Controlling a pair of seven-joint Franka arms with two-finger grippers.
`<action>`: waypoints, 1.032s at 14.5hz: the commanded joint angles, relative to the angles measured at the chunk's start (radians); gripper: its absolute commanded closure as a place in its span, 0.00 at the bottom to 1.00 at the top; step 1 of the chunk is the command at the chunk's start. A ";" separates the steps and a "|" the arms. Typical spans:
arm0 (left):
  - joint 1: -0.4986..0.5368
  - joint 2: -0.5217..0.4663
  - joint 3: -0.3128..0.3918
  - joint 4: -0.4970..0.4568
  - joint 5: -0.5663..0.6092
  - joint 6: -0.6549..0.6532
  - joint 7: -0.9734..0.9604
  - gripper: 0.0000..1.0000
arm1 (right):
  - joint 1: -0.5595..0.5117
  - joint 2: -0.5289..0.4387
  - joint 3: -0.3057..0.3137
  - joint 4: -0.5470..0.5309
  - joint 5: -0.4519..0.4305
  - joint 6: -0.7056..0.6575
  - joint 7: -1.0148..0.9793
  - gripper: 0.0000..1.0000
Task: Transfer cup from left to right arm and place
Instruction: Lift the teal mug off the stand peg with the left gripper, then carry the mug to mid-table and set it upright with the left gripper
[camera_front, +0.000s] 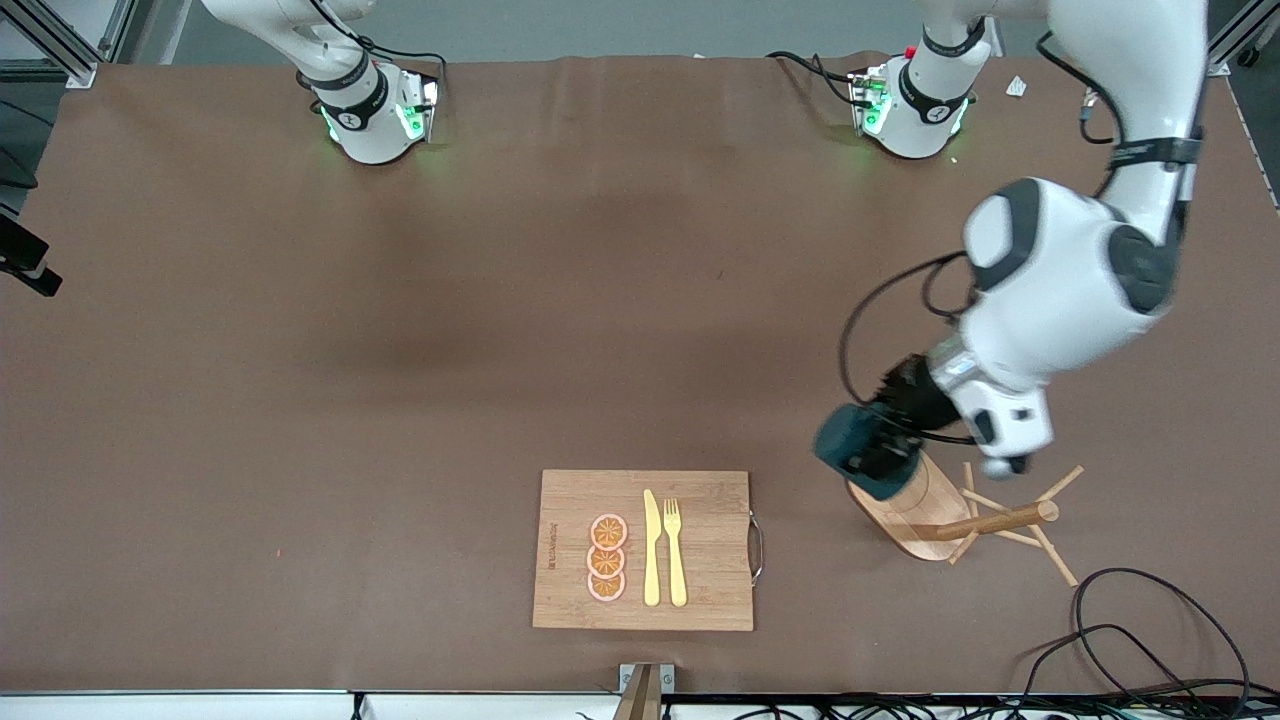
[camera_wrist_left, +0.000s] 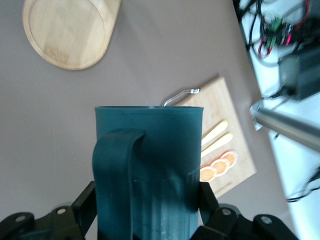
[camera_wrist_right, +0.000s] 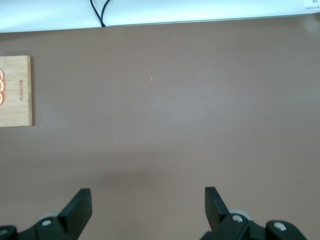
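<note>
The dark teal ribbed cup (camera_front: 856, 452) is in my left gripper (camera_front: 882, 440), which is shut on its sides and holds it in the air over the edge of the wooden mug stand's oval base (camera_front: 915, 512). In the left wrist view the cup (camera_wrist_left: 150, 165) fills the middle, handle toward the camera, with the black fingers (camera_wrist_left: 84, 205) pressed on both sides. Its inside is hidden. My right gripper (camera_wrist_right: 146, 195) is open and empty over bare brown table; it is out of the front view.
A wooden cutting board (camera_front: 700, 500) with a yellow knife (camera_front: 651, 550), fork (camera_front: 675, 550) and orange slices (camera_front: 607, 558) lies near the front edge. The mug stand has a pole (camera_front: 990, 522) and thin pegs. Black cables (camera_front: 1130, 640) lie near the left arm's front corner.
</note>
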 joint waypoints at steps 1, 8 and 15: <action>-0.134 0.081 0.012 0.072 0.202 0.005 -0.086 0.35 | -0.024 -0.004 0.020 0.000 -0.002 -0.006 0.000 0.00; -0.431 0.253 0.018 0.124 0.747 0.005 -0.305 0.35 | -0.024 -0.004 0.020 0.000 -0.006 -0.006 -0.003 0.00; -0.652 0.388 0.025 0.106 1.208 -0.188 -0.682 0.35 | -0.024 -0.004 0.020 0.000 -0.005 -0.006 0.000 0.00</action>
